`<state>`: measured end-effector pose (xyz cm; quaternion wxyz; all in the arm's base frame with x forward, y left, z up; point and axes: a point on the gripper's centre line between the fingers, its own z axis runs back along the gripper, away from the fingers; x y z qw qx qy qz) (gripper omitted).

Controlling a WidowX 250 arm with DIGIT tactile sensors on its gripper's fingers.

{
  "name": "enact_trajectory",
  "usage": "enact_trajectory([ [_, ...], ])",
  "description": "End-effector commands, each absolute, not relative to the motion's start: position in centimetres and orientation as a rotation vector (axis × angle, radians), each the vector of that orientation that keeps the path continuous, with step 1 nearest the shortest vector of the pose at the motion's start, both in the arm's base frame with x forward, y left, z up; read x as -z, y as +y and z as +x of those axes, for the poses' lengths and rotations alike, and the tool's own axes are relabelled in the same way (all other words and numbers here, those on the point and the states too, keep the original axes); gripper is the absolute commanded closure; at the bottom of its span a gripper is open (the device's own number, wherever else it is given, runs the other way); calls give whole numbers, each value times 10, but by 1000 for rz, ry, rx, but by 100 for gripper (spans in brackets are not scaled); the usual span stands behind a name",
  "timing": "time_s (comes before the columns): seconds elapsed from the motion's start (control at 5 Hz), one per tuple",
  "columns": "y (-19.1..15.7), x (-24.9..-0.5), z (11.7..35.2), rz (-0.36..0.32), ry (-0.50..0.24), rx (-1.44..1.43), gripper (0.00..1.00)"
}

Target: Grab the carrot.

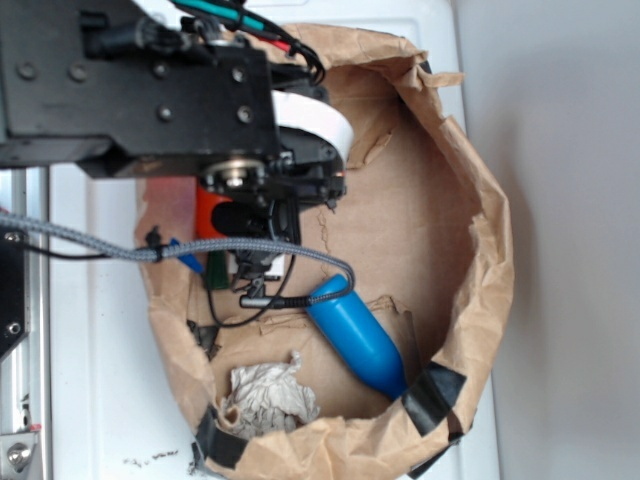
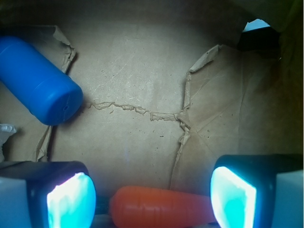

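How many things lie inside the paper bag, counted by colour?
Orange: 1, the carrot
Blue: 2, the bottle and a small thing near the carrot
Whitish: 1, the crumpled cloth
Green: 1, a small thing near the carrot
Total: at least 5
The end effector is open, one finger on each side of the carrot.

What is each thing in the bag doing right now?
carrot: lying on its side between the hand's fingers, not squeezed yet
hand: open, one finger on each side of the carrot
blue bottle: lying on its side on the bag floor, away from the hand
small blue and green things: lying near the carrot
paper bag: open, rim torn and patched with black tape
crumpled cloth: bunched up near the bag's rim
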<state>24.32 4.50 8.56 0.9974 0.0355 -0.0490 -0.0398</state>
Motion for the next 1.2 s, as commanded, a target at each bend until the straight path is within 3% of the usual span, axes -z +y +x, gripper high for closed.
enact_trajectory([
  [0.0, 49, -99, 260, 35, -119, 325, 0],
  [0.2, 48, -99, 265, 0, -106, 574, 0],
  [0.4, 43, -93, 267, 8, -91, 825, 0],
  [0.8, 44, -62, 254, 33, -126, 943, 0],
  [1.0, 46, -55, 246, -2, -65, 997, 0],
])
